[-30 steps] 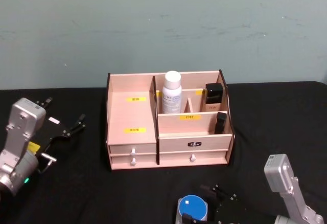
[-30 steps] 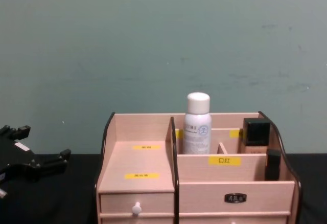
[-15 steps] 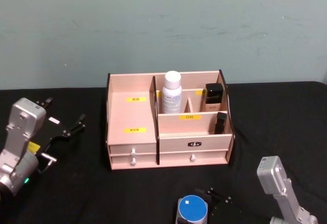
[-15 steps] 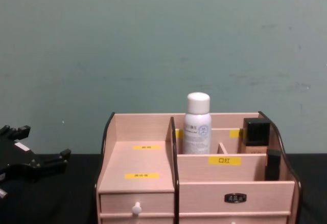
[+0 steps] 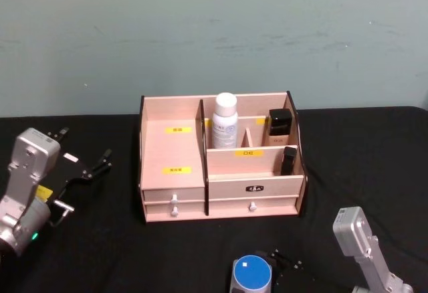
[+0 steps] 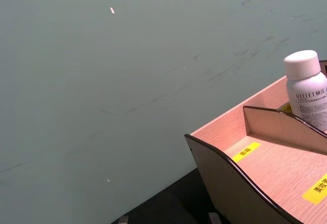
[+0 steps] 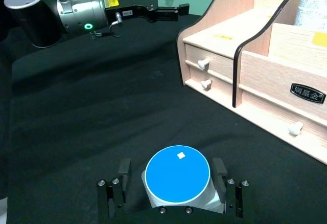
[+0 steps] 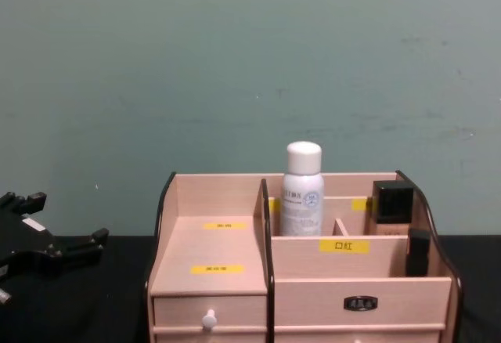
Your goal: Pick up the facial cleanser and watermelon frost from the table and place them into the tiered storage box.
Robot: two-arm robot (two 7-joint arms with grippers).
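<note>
The jar [image 7: 177, 175] with the blue lid stands upright on the table [image 5: 368, 152], close in front of the robot and well apart from the box [image 5: 174, 152]. It is not in any compartment yet. The right gripper [image 7: 171, 166] sits low around it, fingers [image 7: 124, 173] apart, one on each side of the jar's body. A sliver of gap shows on one side, so this reads as a straddle and not a squeeze. The placing makes sense: with the jar centred between the jaws, one close would take it square across its round wall.

Up in the box, a white bottle [image 5: 225, 120] stands upright in a back compartment, just right of the tall divider. It could be one of the two task items, though the label is too small to settle that. Two dark cosmetics [image 5: 279, 123] occupy the right-hand slots. The left stepped tiers with their yellow labels lie bare, which looks like the likely home for the jar.

The left gripper [image 5: 85, 142] hangs off to the box's left, fingers spread wide, holding nothing and clear of the lane.

The table wears a matt black cloth, so the pale wood and blue lid stand out sharply. Behind runs a plain grey-green wall [image 5: 214, 32], scuffed in places.
</note>
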